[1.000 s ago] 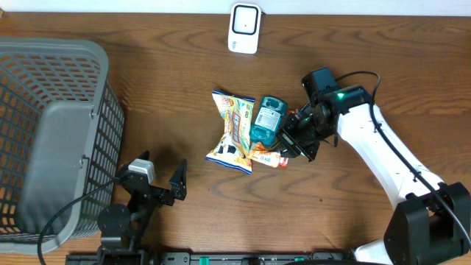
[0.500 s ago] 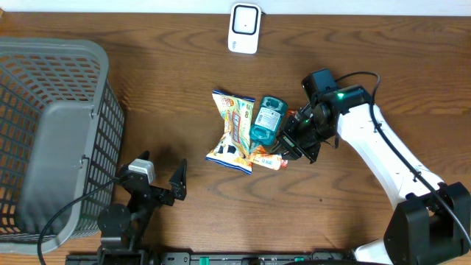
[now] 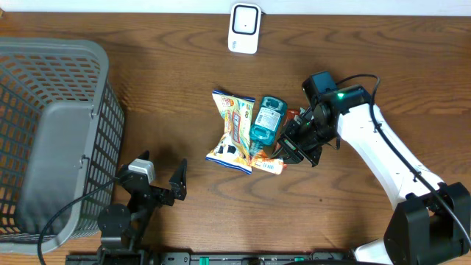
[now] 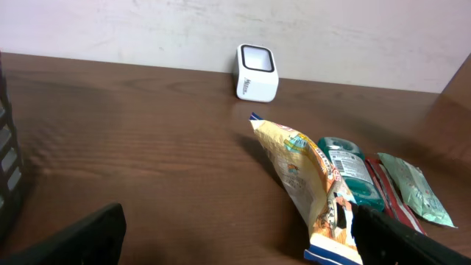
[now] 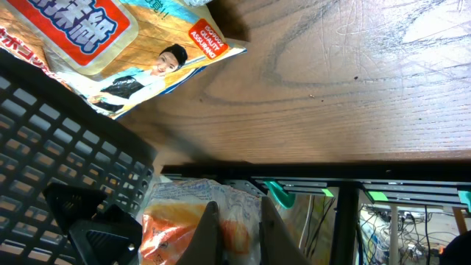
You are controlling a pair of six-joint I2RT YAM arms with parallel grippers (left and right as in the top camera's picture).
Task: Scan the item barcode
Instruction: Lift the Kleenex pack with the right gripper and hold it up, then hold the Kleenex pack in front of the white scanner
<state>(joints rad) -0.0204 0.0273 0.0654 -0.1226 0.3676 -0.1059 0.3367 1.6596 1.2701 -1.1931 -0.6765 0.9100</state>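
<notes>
Overhead view first: right arm point(image 3: 379, 151) comes in from the lower right corner. Its white forearm slants up and left, and the wrist is bent so the right gripper point(image 3: 287, 151) points left into the heap of goods in mid-table. Its jaws are pinched together on the edge of an orange packet point(image 3: 268, 164). The packet is held up above the wooden table point(image 3: 184, 88), in the picture, just below a teal package point(image 3: 266, 119) and beside a yellow snack bag point(image 3: 232, 132). The white barcode scanner point(image 3: 244, 28) stands at the far edge, well apart from the packet. The left gripper point(image 3: 162, 177) sits low near the front edge, next to the grey basket point(image 3: 51, 110), jaws spread wide and holding nothing.

Left wrist view: the scanner point(image 4: 256, 72) stands by the wall. Nearer lie the snack bag point(image 4: 309, 177), the teal package point(image 4: 349, 173) and a green packet point(image 4: 416, 191).

Right wrist view (upside down): the two fingers point(image 5: 208, 232) stand close together over crinkled orange film point(image 5: 173, 221).
</notes>
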